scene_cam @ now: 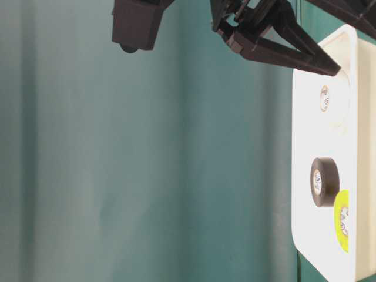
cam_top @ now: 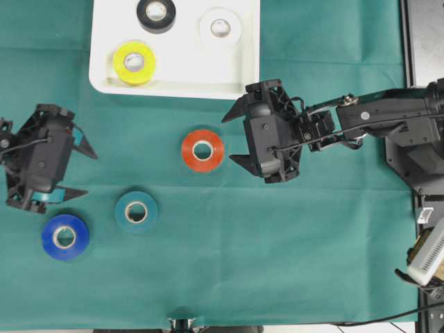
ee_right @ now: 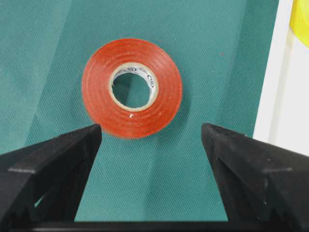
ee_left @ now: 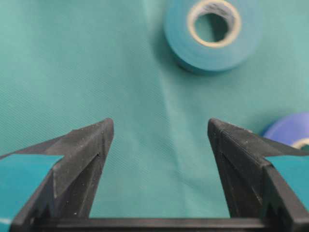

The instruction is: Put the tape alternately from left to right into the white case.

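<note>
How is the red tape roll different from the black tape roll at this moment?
The red tape roll lies on the green cloth, outside the white case; the black tape roll already lies inside it. The red roll sits just ahead of the open right tool; no tool is near the black one. Both lie flat and have pale cores.

The shallow white rectangular plastic case (cam_top: 182, 82) with rounded corners holds three ring-shaped tape rolls lying flat: black (cam_top: 156, 14), white (cam_top: 220, 27) and yellow (cam_top: 134, 62). The red tape roll (cam_top: 202, 150) lies flat on the cloth directly ahead of my right gripper (cam_top: 236, 137), clear of its open fingers. The teal roll (cam_top: 136, 211) and the blue roll (cam_top: 64, 236) lie flat ahead of my left gripper (cam_top: 79, 172), untouched.
</note>
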Robot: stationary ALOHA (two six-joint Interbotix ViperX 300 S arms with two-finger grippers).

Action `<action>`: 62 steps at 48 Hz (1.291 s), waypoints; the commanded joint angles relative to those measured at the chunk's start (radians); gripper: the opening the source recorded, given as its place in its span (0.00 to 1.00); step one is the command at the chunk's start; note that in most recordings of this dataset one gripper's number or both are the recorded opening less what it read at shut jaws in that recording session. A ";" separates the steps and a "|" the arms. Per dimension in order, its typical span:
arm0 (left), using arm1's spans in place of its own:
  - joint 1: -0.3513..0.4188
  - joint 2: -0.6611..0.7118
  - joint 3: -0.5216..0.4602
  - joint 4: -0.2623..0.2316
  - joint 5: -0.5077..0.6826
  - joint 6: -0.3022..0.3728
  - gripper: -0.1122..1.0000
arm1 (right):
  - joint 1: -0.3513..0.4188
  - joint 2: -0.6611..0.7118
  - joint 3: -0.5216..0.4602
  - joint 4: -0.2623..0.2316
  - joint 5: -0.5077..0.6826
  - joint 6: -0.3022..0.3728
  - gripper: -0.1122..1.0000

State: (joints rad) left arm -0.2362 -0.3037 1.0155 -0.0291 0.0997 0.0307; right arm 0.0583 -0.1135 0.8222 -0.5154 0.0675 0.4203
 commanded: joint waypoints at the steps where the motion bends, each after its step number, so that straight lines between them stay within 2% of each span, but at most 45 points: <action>1: -0.032 -0.023 0.000 0.000 0.002 -0.023 0.81 | 0.002 -0.021 -0.009 0.002 -0.006 0.006 0.84; 8: -0.067 -0.029 0.014 0.000 0.000 -0.072 0.81 | 0.003 -0.021 -0.009 0.002 -0.006 0.009 0.84; 28: -0.069 -0.009 0.002 -0.002 -0.034 -0.083 0.81 | 0.005 -0.021 -0.014 0.008 -0.038 0.011 0.84; 38: -0.074 0.011 -0.003 0.000 -0.052 -0.132 0.81 | 0.003 -0.021 -0.017 0.008 -0.037 0.011 0.84; 62: -0.161 0.015 -0.002 -0.002 -0.018 -0.138 0.81 | 0.003 -0.021 -0.015 0.008 -0.038 0.009 0.84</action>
State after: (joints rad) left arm -0.3774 -0.2853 1.0308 -0.0276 0.0828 -0.1058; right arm 0.0598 -0.1135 0.8207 -0.5093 0.0368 0.4295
